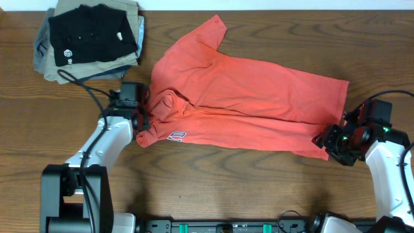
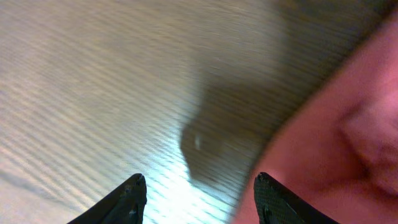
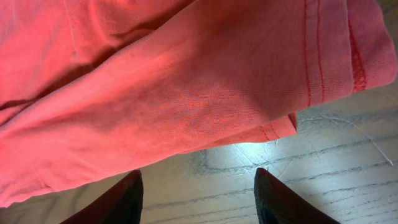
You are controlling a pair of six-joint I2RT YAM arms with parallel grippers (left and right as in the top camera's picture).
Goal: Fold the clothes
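Note:
The clothes, a coral-red T-shirt (image 1: 246, 97), lie spread across the middle of the wooden table, with one sleeve pointing to the back and a bit of white lettering showing at the front left edge. My left gripper (image 1: 143, 111) is at the shirt's left end. In its wrist view it is open (image 2: 199, 185) over bare wood, and its right finger (image 2: 273, 202) is against the edge of the red cloth (image 2: 336, 137). My right gripper (image 1: 325, 139) stands at the shirt's front right corner. It is open (image 3: 198, 186) over bare table, and the stitched hem (image 3: 186, 81) lies just ahead of it.
A stack of folded garments sits at the back left, a black shirt with a small white logo (image 1: 90, 35) on top of grey and khaki pieces (image 1: 46, 61). A black cable (image 1: 90, 90) runs from the stack's front towards the left arm.

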